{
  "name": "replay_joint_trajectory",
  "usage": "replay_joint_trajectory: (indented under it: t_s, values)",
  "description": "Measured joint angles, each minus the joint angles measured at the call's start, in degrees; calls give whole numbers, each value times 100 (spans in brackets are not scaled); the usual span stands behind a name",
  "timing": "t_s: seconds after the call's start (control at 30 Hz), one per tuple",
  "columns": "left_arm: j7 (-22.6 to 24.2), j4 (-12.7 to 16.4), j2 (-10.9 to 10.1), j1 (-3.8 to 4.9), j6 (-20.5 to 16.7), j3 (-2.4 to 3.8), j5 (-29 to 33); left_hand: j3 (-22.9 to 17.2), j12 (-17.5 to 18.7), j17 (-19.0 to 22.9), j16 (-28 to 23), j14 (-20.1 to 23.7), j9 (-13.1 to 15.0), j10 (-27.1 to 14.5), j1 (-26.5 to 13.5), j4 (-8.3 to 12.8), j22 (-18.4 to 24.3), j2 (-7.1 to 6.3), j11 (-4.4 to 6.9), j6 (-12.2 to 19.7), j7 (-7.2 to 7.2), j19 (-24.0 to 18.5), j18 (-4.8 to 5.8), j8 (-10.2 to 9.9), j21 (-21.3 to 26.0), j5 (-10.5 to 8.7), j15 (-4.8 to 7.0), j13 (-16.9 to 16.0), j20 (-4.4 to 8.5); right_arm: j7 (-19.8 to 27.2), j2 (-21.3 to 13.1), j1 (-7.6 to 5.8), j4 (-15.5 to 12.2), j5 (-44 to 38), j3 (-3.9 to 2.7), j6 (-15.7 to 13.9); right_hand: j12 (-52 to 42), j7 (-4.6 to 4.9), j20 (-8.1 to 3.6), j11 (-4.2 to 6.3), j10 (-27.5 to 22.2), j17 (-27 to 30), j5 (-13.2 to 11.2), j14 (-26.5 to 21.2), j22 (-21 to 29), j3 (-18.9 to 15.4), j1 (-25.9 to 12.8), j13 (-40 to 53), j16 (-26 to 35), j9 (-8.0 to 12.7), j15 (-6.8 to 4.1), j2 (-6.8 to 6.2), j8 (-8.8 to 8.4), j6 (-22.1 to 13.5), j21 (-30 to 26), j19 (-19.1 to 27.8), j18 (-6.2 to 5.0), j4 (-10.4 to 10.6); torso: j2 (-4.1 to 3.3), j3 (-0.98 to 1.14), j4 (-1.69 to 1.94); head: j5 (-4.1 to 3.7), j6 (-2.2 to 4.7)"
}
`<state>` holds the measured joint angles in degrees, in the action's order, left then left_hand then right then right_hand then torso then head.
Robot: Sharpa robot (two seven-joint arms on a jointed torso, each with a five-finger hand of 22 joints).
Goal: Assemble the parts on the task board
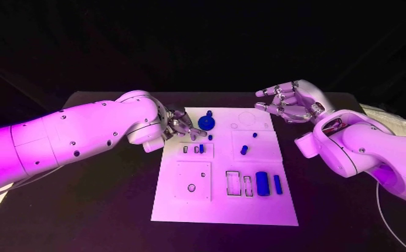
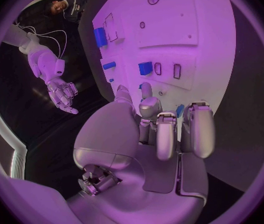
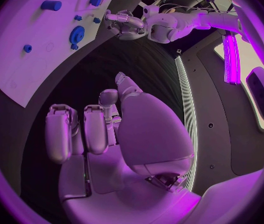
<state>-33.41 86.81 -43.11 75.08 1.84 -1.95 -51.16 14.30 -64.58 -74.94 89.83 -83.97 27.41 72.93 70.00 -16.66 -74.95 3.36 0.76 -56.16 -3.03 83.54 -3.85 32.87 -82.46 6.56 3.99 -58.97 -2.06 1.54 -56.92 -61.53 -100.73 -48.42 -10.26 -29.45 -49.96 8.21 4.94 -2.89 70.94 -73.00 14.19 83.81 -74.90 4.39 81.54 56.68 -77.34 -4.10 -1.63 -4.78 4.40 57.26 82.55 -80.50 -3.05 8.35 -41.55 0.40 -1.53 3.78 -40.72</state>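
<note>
White flat task board (image 1: 222,199): left hand (image 1: 180,124), fingers curled, grip unclear, beside round blue gear (image 1: 206,123); right hand (image 1: 287,104) empty, spread wide; may knock it.

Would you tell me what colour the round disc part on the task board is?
Blue; the disc shows best in the head view.

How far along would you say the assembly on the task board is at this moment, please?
Early, by the look of it. The blue gear and a small blue peg appear to sit in place on the task board. The left hand is at the board's far left edge near the gear; whether it holds a part is unclear. The right hand hovers open off the board. Two blue blocks lie beside unfilled slots.
</note>
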Motion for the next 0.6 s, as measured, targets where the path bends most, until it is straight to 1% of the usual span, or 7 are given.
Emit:
replay_joint_trajectory:
  t_s: [0.03, 0.07, 0.1, 0.3, 0.4, 0.6]
  values:
    - [-37, -44, 54, 12, 33, -11, -18, 0, -22, 0, 0, 0, 18, 0, 0, 0, 0, 0, 0, 11, 11, 0, 50, 22, -16, 0, 0, -14, 0, -3, 2, 0, 2, -3, 0, 0, 0, 0, 12, 0, 0, 6, 5, 0, 0, 14, 2, -6, 0, 0, 0, -2, 0, 0, 0, 11, 0, -16, -1, 1, 1, 0, -2]
    - [-81, -102, 121, 26, 80, -27, -43, 0, -22, 0, 0, 0, 28, 0, -4, 0, 0, 4, 0, 12, 11, 0, 73, 30, -25, 0, 0, -19, 0, -6, 4, 0, 4, -8, 0, 0, 0, 0, 21, 0, 0, 7, 26, 0, 0, 11, 22, -10, 12, 0, 0, -22, 0, 0, 0, 21, 0, -35, -3, 2, 2, -3, -7]
    - [-102, -133, 153, 33, 108, -35, -55, 0, -22, 0, 0, 0, 43, 0, -28, 0, 0, 28, 0, 23, 0, 0, 73, 30, -25, 0, 0, -29, 0, -10, 5, 1, 5, -14, 1, 0, 0, 0, 6, 0, 0, 12, 51, 0, 0, 5, 39, -17, 32, 0, 0, -39, 0, 0, 0, 34, 0, -54, -4, 2, 1, -7, -8]
    - [-252, -365, 415, 59, 367, -91, -172, 31, -55, 1, 0, 0, 112, -1, -30, 0, 1, 31, -1, 67, -5, 0, 73, 89, -97, 0, 0, -58, 0, -38, 9, 2, 18, -51, 1, 6, 0, 0, 0, 0, 0, 22, 58, 0, 0, 5, 44, -23, 43, 0, 0, -44, 0, 0, 0, 41, 0, -54, -13, -1, -3, -49, -4]
    - [-305, -444, 496, 62, 474, -101, -224, 31, -55, 1, 0, 0, 135, -1, -30, 0, 1, 31, -1, 93, 10, 0, 73, 98, -97, 0, 0, -47, 0, -54, 9, 3, 20, -66, 1, 8, 11, -1, 0, 0, 0, 22, 58, 0, 0, 5, 44, -23, 44, 1, 0, -44, 0, 1, 0, 41, 0, -54, -14, 1, -3, -51, -9]
    - [-387, -565, 616, 64, 641, -111, -331, 63, -55, 1, 0, 0, 186, -2, -30, 1, 1, 31, -2, 153, -11, 0, 73, 127, -97, -30, 0, -34, 0, -78, 15, 4, 28, -85, 1, 13, 20, -1, 0, 0, 0, 28, 58, 0, 5, 5, 44, -30, 44, 1, 0, -44, 0, 1, 0, 41, 0, -54, -18, 1, -4, -45, -58]
